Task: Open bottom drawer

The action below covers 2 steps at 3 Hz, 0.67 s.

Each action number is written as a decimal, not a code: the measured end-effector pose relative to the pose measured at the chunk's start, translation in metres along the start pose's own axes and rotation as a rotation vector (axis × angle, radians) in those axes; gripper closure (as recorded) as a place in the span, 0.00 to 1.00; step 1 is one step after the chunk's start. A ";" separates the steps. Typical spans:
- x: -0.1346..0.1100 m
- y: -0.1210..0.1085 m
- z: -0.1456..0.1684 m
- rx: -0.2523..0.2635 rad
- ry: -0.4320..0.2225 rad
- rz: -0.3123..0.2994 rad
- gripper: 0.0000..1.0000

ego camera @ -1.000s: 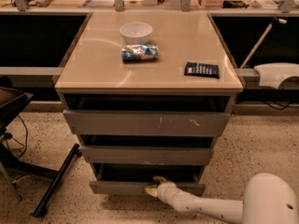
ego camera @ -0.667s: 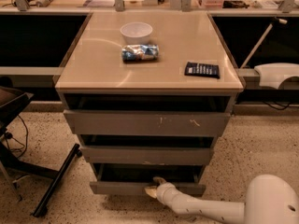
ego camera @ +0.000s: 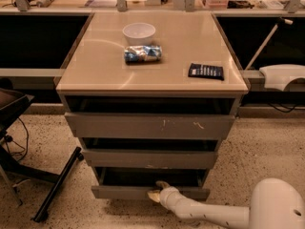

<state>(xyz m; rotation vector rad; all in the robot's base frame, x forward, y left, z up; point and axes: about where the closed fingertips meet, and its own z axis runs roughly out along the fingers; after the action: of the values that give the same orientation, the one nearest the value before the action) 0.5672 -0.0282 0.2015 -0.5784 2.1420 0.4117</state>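
The bottom drawer is the lowest, narrowest grey front of the cabinet, near the floor. It sticks out a little beyond the drawer above, with a dark gap behind its top edge. My gripper sits at the middle of that front's top edge, reaching in from the lower right on a white arm. One pale finger hooks over the edge and another lies in front of the panel.
Above are the middle drawer and the scratched top drawer. On the cabinet top stand a white bowl, a blue snack bag and a black packet. A black stand leg lies on the floor at left.
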 end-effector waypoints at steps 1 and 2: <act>0.003 0.002 -0.001 0.000 0.023 -0.026 1.00; 0.001 0.002 -0.002 0.000 0.023 -0.026 1.00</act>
<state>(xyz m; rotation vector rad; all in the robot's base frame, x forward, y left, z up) 0.5641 -0.0283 0.2018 -0.6126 2.1544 0.3925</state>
